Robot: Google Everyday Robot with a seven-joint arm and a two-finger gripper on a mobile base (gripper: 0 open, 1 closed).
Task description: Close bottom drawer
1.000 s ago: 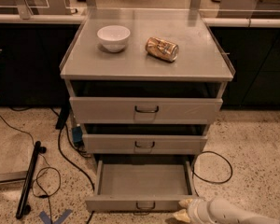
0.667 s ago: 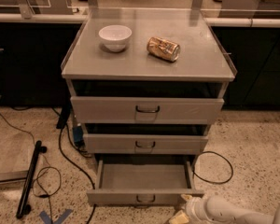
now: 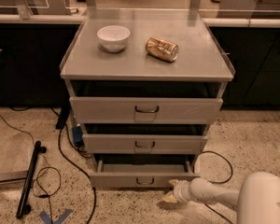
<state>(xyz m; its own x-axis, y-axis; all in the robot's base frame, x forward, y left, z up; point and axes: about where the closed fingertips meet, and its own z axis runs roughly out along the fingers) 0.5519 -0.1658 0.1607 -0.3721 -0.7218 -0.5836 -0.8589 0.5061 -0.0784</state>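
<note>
The bottom drawer (image 3: 142, 178) is the lowest of three grey drawers in the cabinet. It stands pulled out only a little, with a narrow strip of its tray showing and a small dark handle at the centre of its front. My gripper (image 3: 171, 192) is at the end of the white arm (image 3: 210, 194) that comes in from the lower right. It is at the right part of the drawer's front panel, touching or almost touching it.
The middle drawer (image 3: 144, 143) and top drawer (image 3: 146, 109) stand slightly out. A white bowl (image 3: 113, 38) and a crushed can (image 3: 162, 49) lie on the cabinet top (image 3: 84, 64). Black cables (image 3: 65, 157) and a black bar (image 3: 29, 178) lie on the speckled floor at the left.
The bottom drawer has slid in a long way, from wide open to nearly shut. My gripper and arm have moved forward with its front panel.
</note>
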